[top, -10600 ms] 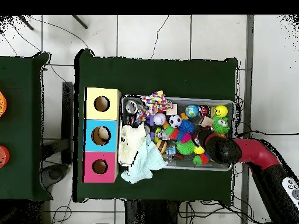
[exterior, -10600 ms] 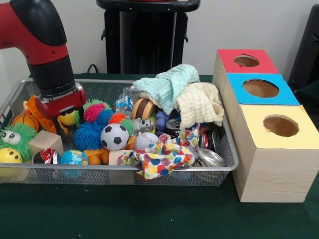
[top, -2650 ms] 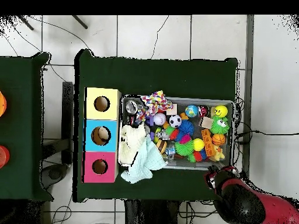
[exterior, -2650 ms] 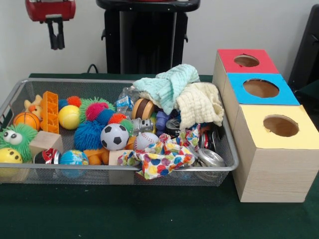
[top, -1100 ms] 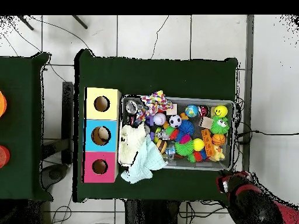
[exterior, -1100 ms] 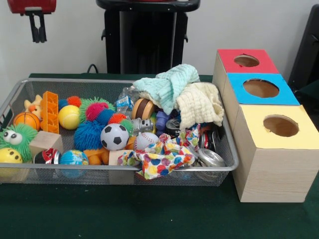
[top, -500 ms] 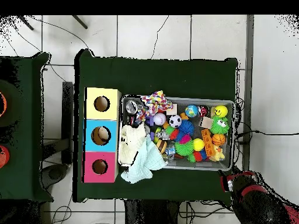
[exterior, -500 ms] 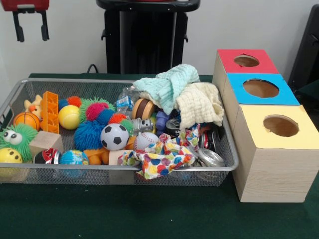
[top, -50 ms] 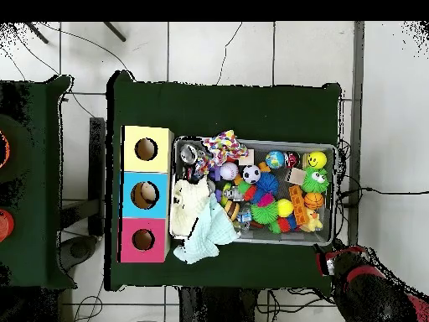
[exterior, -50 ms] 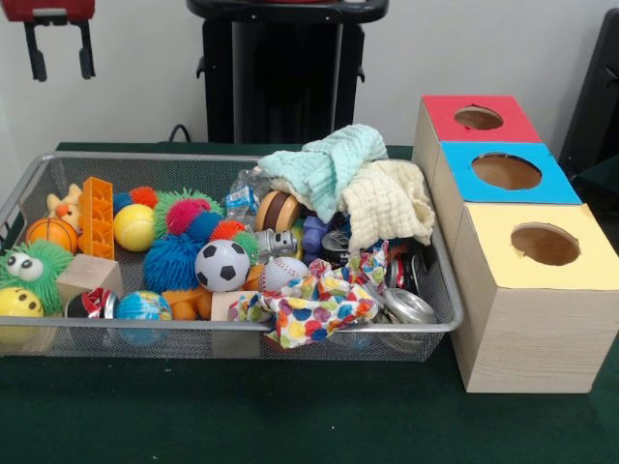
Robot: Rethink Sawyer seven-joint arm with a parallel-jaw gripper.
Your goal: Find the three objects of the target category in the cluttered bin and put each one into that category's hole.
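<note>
In the front view you see the gripper (exterior, -50 ms: 60, 53) high in the upper left corner, above and behind the wire bin (exterior, -50 ms: 440, 280), its two black fingers (exterior, -50 ms: 37, 60) hanging apart with nothing between them. The bin sits on the green table (exterior, -50 ms: 290, 416), packed with clutter: a soccer ball (exterior, -50 ms: 222, 265) near the middle, a baseball (exterior, -50 ms: 282, 273) just beside it, a blue spiky ball (exterior, -50 ms: 174, 259), a yellow ball (exterior, -50 ms: 133, 227), an orange block (exterior, -50 ms: 97, 217) and a small basketball (exterior, -50 ms: 50, 233) at the left end. A mint cloth (exterior, -50 ms: 329, 164) and a cream cloth (exterior, -50 ms: 387, 201) are heaped at the right end, and a patterned cloth (exterior, -50 ms: 314, 307) drapes over the front rim. Beside the bin stand three boxes with round holes: red box (exterior, -50 ms: 503, 124), blue box (exterior, -50 ms: 542, 184), yellow box (exterior, -50 ms: 590, 256).

In the overhead view you find the gripper (top, -50 ms: 333, 262) off the bin's lower right corner, outside the bin (top, -50 ms: 336, 168), over the table's edge. The soccer ball (top, -50 ms: 251, 174) lies near the bin's middle, and the cloths spill toward the blue box (top, -50 ms: 130, 195).
</note>
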